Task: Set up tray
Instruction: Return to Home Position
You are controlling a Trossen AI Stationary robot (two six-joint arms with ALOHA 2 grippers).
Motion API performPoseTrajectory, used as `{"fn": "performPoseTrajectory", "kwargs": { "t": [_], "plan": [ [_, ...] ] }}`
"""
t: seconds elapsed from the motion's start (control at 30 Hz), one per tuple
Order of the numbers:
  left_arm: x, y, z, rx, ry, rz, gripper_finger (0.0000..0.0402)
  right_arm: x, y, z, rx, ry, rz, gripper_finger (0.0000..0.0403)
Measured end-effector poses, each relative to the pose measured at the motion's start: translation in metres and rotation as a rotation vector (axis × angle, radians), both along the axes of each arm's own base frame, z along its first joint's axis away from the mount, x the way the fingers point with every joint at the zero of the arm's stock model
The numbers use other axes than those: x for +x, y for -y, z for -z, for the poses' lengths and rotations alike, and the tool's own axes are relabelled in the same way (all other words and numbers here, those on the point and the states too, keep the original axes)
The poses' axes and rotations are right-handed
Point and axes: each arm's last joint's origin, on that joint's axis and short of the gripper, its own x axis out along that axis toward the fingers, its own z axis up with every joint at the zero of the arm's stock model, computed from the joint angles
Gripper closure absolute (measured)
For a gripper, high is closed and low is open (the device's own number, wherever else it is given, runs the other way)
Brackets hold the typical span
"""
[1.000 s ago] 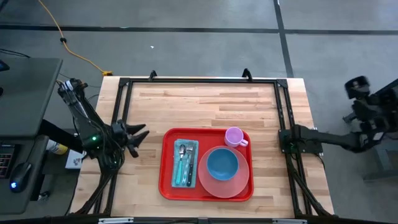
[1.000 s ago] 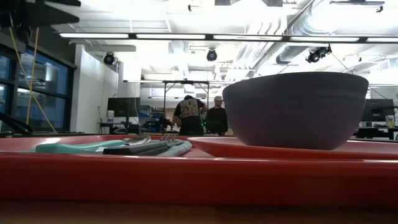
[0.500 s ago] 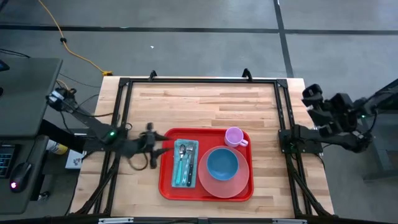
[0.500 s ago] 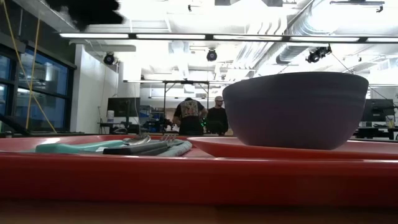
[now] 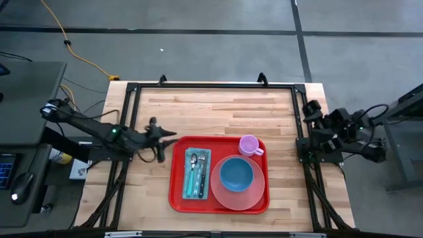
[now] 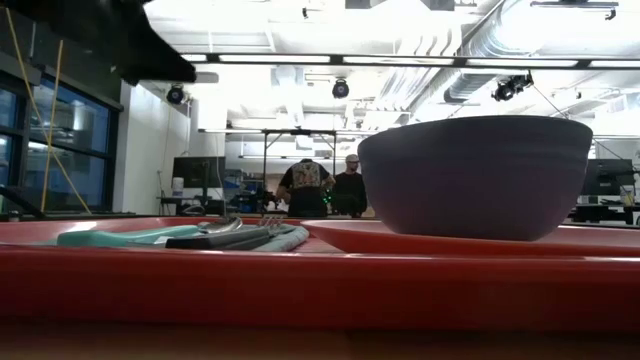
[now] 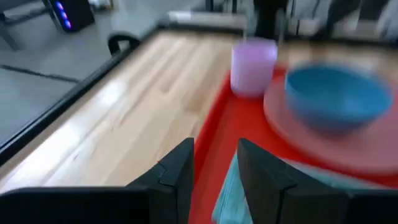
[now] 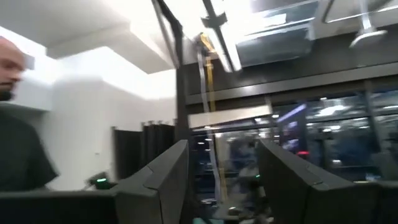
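The red tray (image 5: pixel 177 193) lies on the near middle of the wooden table. On it are a teal napkin with cutlery (image 5: pixel 195 173), a pink plate (image 5: pixel 256 196) holding a blue bowl (image 5: pixel 236 174), and a lilac cup (image 5: pixel 248 145). My left gripper (image 5: pixel 168 136) hovers open just left of the tray's far left corner, pointing right. In the left wrist view its fingers (image 7: pixel 216 168) frame the tray's left rim (image 7: pixel 214 124) without touching it. My right gripper (image 5: pixel 309 109) is open (image 8: pixel 222 180) at the table's right edge, tipped up toward the room.
A black frame rail (image 5: pixel 211 86) runs around the table. Bare wood (image 5: pixel 218 109) lies between the tray and the far edge. In the low view the left arm (image 6: pixel 110 40) shows dark at the upper left. Two people (image 6: pixel 325 188) stand far off in the room.
My left arm has swung from the table's left edge rightward to the tray's left side, then a little toward the far edge. My right arm has come in from beyond the right side to the table's right edge. The tray and the things on it have not moved.
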Motion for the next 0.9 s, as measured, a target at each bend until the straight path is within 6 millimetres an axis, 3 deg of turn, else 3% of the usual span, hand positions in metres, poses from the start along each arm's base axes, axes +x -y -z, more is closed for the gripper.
{"fn": "performPoseTrajectory", "kwargs": {
  "t": [0.17, 0.37, 0.5, 0.7, 0.9],
  "plan": [
    [-0.027, -0.011, 0.010, -0.050, 0.154, -0.006, 0.0254, 0.008, -0.001, 0.016, -0.020, 0.019, -0.107, 0.0233],
    [-0.047, -0.018, 0.033, -0.063, 0.215, -0.014, 0.0261, 0.013, 0.000, 0.027, -0.028, 0.008, -0.100, 0.0233],
    [-0.051, -0.019, 0.038, -0.055, 0.301, 0.022, 0.0275, 0.014, 0.000, 0.028, -0.045, 0.019, -0.089, 0.0233],
    [-0.051, -0.018, 0.065, -0.084, 0.401, 0.045, 0.0298, 0.015, 0.000, 0.030, -0.048, -0.006, -0.073, 0.0233],
    [-0.048, -0.019, 0.064, -0.019, 0.387, 0.006, 0.0319, 0.016, 0.001, 0.030, -0.063, -0.007, -0.035, 0.0233]
  ]
}}
